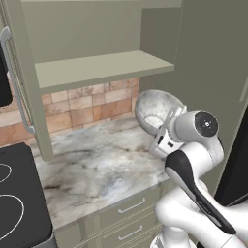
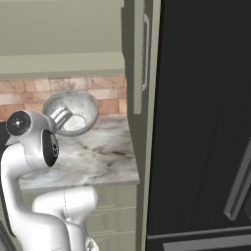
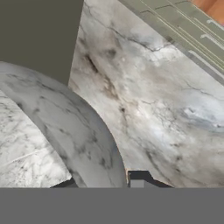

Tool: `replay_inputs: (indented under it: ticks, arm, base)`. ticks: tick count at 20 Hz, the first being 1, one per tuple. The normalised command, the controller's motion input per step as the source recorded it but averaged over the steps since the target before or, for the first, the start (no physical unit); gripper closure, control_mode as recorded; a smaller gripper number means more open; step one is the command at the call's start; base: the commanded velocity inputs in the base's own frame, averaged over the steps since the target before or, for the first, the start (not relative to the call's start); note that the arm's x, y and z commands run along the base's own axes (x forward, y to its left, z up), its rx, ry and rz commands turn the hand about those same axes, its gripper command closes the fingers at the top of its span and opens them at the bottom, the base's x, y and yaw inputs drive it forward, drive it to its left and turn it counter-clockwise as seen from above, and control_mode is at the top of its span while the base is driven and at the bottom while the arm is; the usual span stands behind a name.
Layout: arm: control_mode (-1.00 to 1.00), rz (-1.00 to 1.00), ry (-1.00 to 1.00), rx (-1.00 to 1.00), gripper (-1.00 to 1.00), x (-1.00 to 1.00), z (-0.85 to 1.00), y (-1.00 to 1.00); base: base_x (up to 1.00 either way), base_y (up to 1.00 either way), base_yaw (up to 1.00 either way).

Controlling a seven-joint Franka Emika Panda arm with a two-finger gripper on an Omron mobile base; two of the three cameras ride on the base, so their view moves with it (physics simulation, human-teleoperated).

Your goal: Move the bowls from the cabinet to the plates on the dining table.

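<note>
Veined marble worktop [image 1: 97, 167] below a brick backsplash [image 1: 82, 106], black stove [image 1: 17, 198] adjoining.
</note>
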Motion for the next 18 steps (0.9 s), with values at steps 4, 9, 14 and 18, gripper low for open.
replay_inputs:
  ticks: [4,9,14,18]
  arm:
    - [-1.0,0.0,0.0,-0.01,1.0,0.0,-0.19,0.0]
    - [1.0,0.0,0.0,-0.01,1.0,0.0,-0.17,0.0]
    - [1.0,0.0,0.0,0.0,1.0,0.0,0.0,0.0]
    - [1.0,0.0,0.0,0.0,1.0,0.0,0.0,0.0]
  base:
    - [0.0,0.0,0.0]
    - [-0.1,0.0,0.02]
    - [-0.53,0.0,0.08]
    - [-0.69,0.0,0.1]
